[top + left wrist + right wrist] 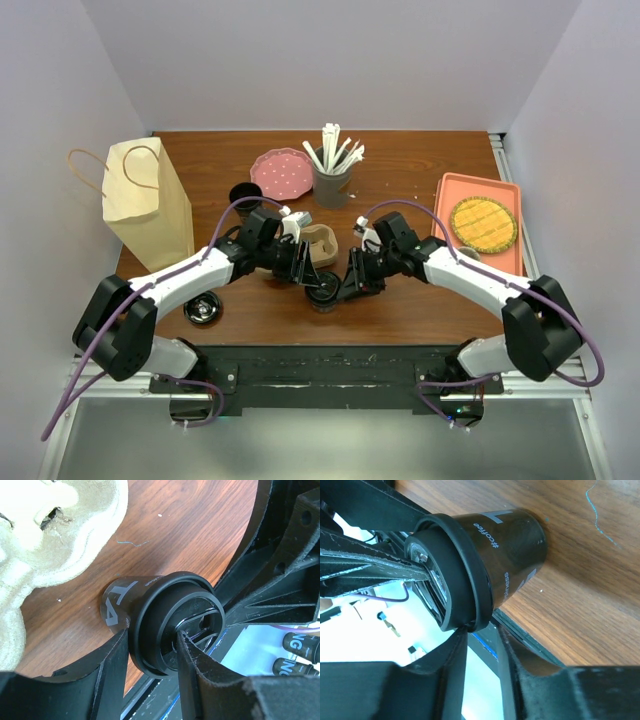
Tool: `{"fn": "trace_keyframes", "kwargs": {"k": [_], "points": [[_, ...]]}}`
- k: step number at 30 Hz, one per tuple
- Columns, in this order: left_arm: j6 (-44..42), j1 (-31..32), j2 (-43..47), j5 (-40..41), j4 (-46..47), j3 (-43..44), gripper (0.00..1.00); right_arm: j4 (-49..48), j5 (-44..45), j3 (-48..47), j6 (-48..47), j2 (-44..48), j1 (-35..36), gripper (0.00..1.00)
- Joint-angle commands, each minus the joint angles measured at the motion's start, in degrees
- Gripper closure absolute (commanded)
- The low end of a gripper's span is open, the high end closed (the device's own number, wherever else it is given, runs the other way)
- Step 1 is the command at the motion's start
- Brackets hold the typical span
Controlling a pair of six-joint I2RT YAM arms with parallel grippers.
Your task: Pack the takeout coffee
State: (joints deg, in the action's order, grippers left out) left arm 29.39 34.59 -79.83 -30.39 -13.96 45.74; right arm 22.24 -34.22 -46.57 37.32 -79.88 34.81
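The takeout coffee (322,292), a black cup with white lettering and a black lid, stands on the wooden table near its front edge. My left gripper (306,274) is shut on the lid's rim. In the left wrist view (150,636) one finger is outside the rim and the other lies on the lid's top (172,622). My right gripper (352,284) is beside the cup on its right. In the right wrist view (482,635) it is nearly shut, closing on the lid's rim. The cup's side (512,550) reads "#coffee".
A pulp cup carrier (318,243) sits just behind the cup. A paper bag (148,200) stands at the left. A plain black cup (245,193), a loose black lid (203,310), a pink plate (283,172), a grey cup of stirrers (332,178) and an orange tray (448,195) are around.
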Motion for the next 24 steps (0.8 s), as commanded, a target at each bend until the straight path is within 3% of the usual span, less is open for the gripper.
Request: {"fn": "trace_keyframes", "kwargs": {"k": [1, 13, 21, 24], "points": [[-1.96, 0.48, -2.08, 4.81, -3.97, -2.32, 0.61, -0.44, 7.48, 0.68, 0.47, -0.11, 0.00, 0.74], [-2.05, 0.48, -3.57, 5.69, -4.15, -3.72, 0.62, 0.09, 17.08, 7.72, 2.66, 2.09, -0.09, 0.94], [-3.72, 0.48, -4.45, 7.19, -5.82, -2.49, 0.63, 4.82, 16.81, -4.56, 2.41, 7.45, -0.18, 0.71], [-4.07, 0.48, -4.81, 7.36, -6.00, -2.49, 0.63, 6.93, 17.43, -7.91, 1.36, 7.10, -0.88, 0.70]]}}
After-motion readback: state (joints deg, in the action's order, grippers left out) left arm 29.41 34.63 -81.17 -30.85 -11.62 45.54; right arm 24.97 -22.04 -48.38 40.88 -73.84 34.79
